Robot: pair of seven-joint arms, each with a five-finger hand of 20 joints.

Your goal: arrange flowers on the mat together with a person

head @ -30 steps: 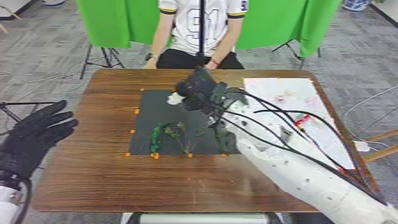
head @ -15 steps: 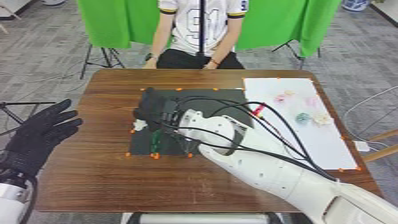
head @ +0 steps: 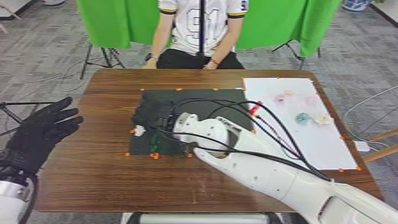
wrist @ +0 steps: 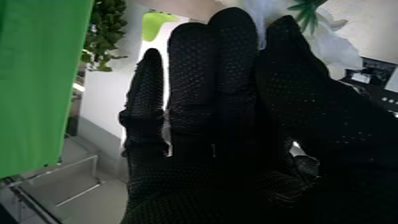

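The right hand (head: 153, 111) is over the left part of the dark mat (head: 222, 93), with a white flower (head: 139, 130) at its near side by the mat's left edge. In the right wrist view, the right hand (wrist: 213, 115) has its thumb and fingers pinching the white flower (wrist: 330, 45), whose petals and a green leaf show beyond the tips. Green stems (head: 155, 143) lie on the mat near its front left, partly under the arm. Off the table's left side, the left hand (head: 40, 134) is held open with nothing in it.
A white sheet (head: 311, 150) on the table's right bears pink flowers (head: 282, 98), a teal flower (head: 303, 118) and a cream flower (head: 322, 119). Orange markers line the mat. Black cables loop over the right arm.
Carrying the white flower, the right hand has moved left and nearer across the mat, uncovering its far part. Over the last half second it shifted little. The left hand moved only slightly.
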